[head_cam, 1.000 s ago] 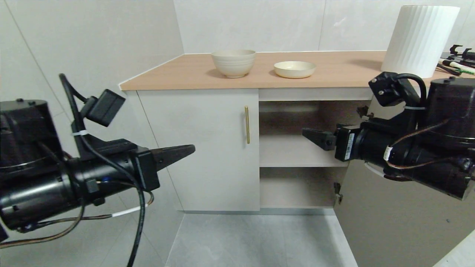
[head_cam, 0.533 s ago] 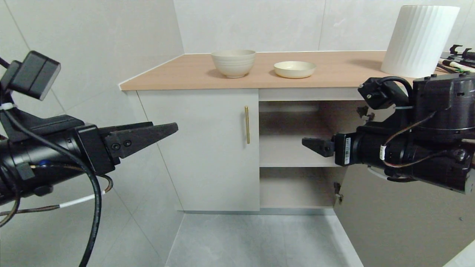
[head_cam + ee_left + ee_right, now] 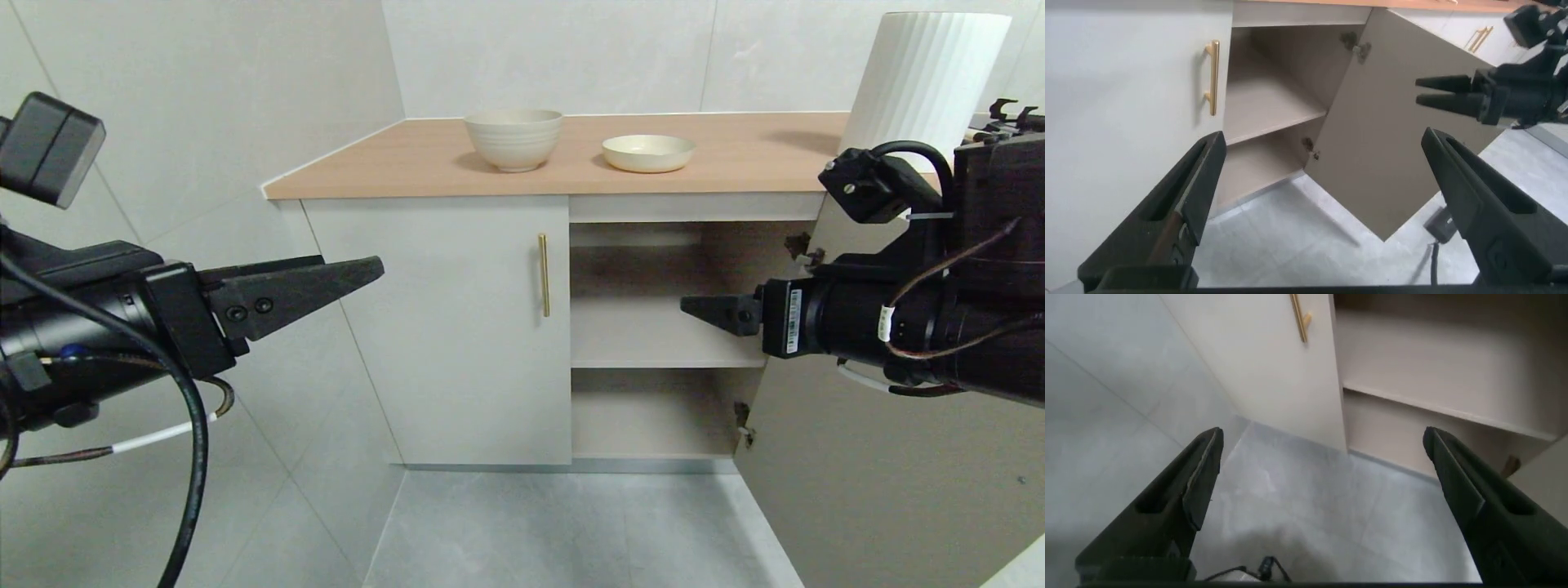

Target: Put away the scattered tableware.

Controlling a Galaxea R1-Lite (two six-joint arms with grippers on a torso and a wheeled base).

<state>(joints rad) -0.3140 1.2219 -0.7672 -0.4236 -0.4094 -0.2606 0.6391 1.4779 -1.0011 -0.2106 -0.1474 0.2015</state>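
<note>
Bowl [image 3: 513, 139]: sitting on the worktop [image 3: 392, 173] towards its left end, above the closed cabinet door [image 3: 457, 327]. It is cream, ribbed and deep-sided.
Bowl feel: I'd call it rigid and smooth, with some weight, and likely to chip if knocked.
Bowl hold: go for the rim, one finger inside and one outside, because the rounded belly looks slippery.
Dish [image 3: 648, 153]: here's the second piece, shallow and pale, to the right of the bowl and not touching it, above the open compartment.
Dish feel: probably lighter, stiff and glazed, and its low wall gives little to bite on.
Dish hold: pinch the near lip and keep it level.
Left tool [image 3: 371, 268]: fingers spread wide and carrying nothing, hanging in front of the closed door, well below the worktop.
Right tool [image 3: 690, 305]: also spread and carrying nothing, level with the shelf [image 3: 645, 331] in front of the open side.
Destination: that shelf looks like the likely home, and the open door [image 3: 857, 474] stands beside the right arm.
</note>
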